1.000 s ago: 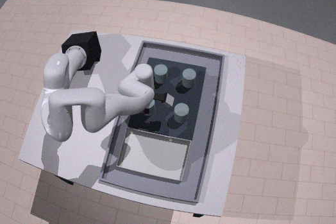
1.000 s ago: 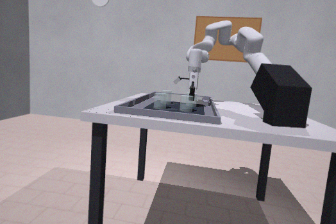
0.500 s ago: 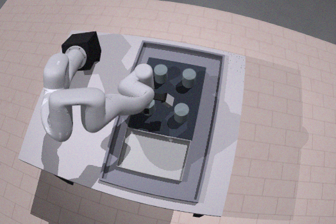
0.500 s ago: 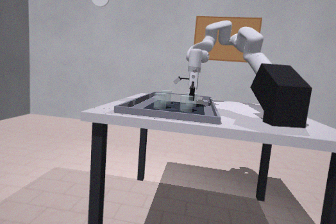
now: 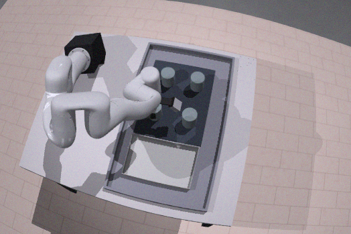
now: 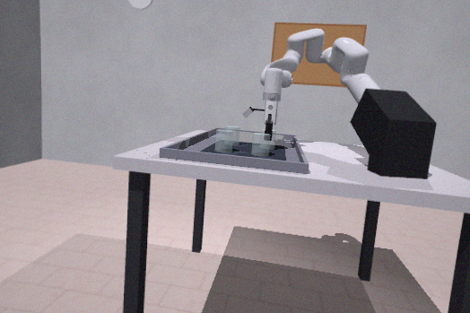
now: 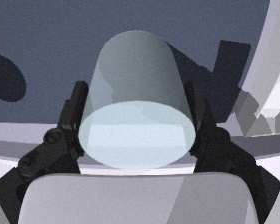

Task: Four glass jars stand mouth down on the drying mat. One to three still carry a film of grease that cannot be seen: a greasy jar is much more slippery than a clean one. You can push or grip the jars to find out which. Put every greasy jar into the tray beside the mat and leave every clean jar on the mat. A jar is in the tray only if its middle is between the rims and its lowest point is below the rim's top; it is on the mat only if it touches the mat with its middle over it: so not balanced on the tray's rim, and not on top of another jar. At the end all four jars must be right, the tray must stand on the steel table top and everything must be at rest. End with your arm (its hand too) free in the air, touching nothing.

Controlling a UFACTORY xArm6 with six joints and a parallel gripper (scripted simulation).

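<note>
The gripper [image 7: 135,95] [image 6: 268,134] points down with its fingers on both sides of one glass jar [image 5: 158,113] [image 7: 137,75], shut on it. This jar is upright at the mat's arm-side edge, near the tray; the arm partly hides it in the top view. Three other jars stand mouth down on the dark mat [image 5: 201,104]: one [image 5: 168,77] [image 6: 261,145] at the back on the arm's side, one [image 5: 197,82] [image 6: 223,143] at the back on the far side, one [image 5: 189,118] near the tray on the far side. The pale tray [image 5: 161,162] is empty. Grease cannot be seen.
A raised grey border [image 5: 219,131] [image 6: 233,161] surrounds the mat and tray. The tray's rim lies against the mat's near edge. The arm's black base [image 5: 85,50] [image 6: 395,134] stands on the white table [image 5: 242,104] outside the border.
</note>
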